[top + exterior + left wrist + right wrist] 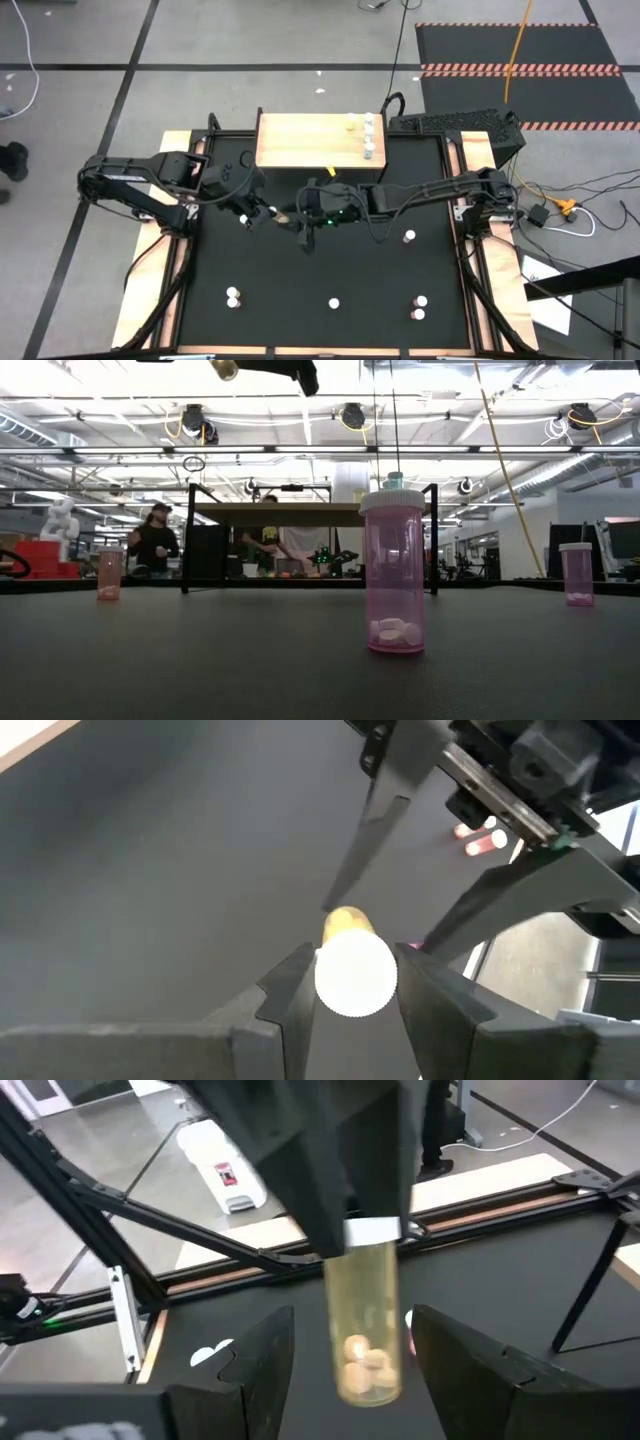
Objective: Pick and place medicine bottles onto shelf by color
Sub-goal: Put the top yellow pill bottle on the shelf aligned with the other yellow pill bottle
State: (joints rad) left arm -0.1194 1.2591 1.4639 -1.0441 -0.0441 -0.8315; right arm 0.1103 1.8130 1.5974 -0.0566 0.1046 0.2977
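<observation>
Jaws first: the left gripper [350,1005] is clamped on the white cap end of a yellow bottle [366,1330], while the right gripper [350,1355] stands spread, one finger on either side of that bottle's body without touching it. In the high view both grippers meet above the middle of the black mat [330,270], just in front of the shelf [300,140].

The mat covers the table between wooden side rails. The shelf, a tan board on thin black legs, stands at the mat's far edge; several bottles sit near its right end [368,135], their colours too small to tell from above.

The yellow bottle is held in the air, its body pointing toward the right gripper, with pale tablets visible inside.

Loose bottles stand upright on the mat: a pink bottle [393,572] near the front centre with white tablets at its bottom, another pink one [109,574] to one side, and a third [577,573] on the other.
</observation>
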